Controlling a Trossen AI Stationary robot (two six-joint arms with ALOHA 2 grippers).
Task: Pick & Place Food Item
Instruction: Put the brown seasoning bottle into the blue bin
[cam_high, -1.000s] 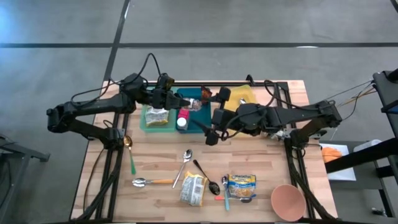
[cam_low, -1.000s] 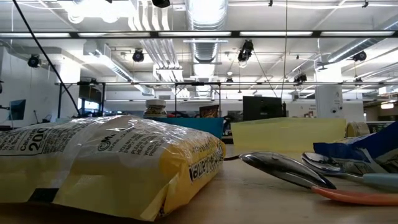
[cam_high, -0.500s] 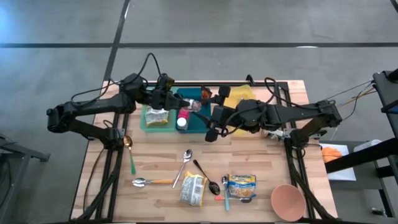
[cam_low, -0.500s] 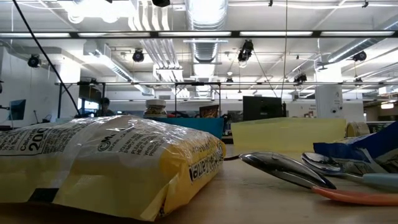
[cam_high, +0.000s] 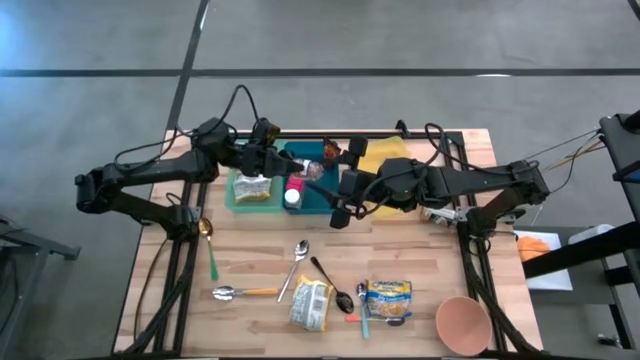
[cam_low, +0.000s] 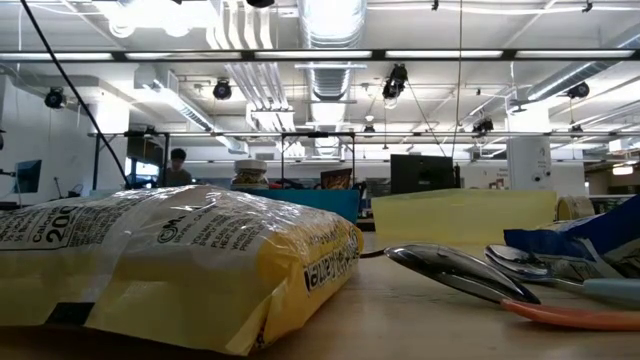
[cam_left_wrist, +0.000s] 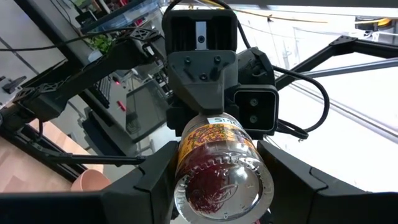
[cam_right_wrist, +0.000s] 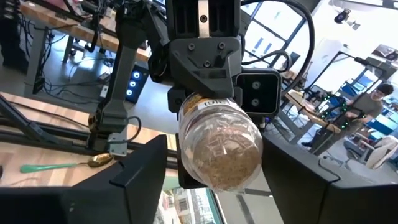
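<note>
Looking straight down, both arms meet above the teal tray (cam_high: 240, 203) at the back of the tabletop (cam_high: 420, 250). The left gripper (cam_high: 298, 166) and the right gripper (cam_high: 346, 163) face each other tip to tip, with a small jar (cam_high: 330, 151) of reddish-brown food between the two sets of fingers, raised above the tray. Below the left fingers, a food packet (cam_high: 252, 186) lies in a light-green tray and a white-capped bottle (cam_high: 292, 194) in the teal tray.

From tabletop height, neither arm shows. A yellow packet (cam_low: 180, 260) fills the foreground beside a spoon (cam_low: 460, 272), and a person (cam_low: 177, 168) stands far back in the room.

From the left wrist, the jar lies lengthwise between the left fingers (cam_left_wrist: 149, 180), which press against its sides, clenched on it; the right gripper sits at the jar's far end.

From the right wrist, the jar sits between the right fingers (cam_right_wrist: 140, 174), flanked closely on both sides. Whether they clamp the jar or only bracket it, I cannot tell.
</note>
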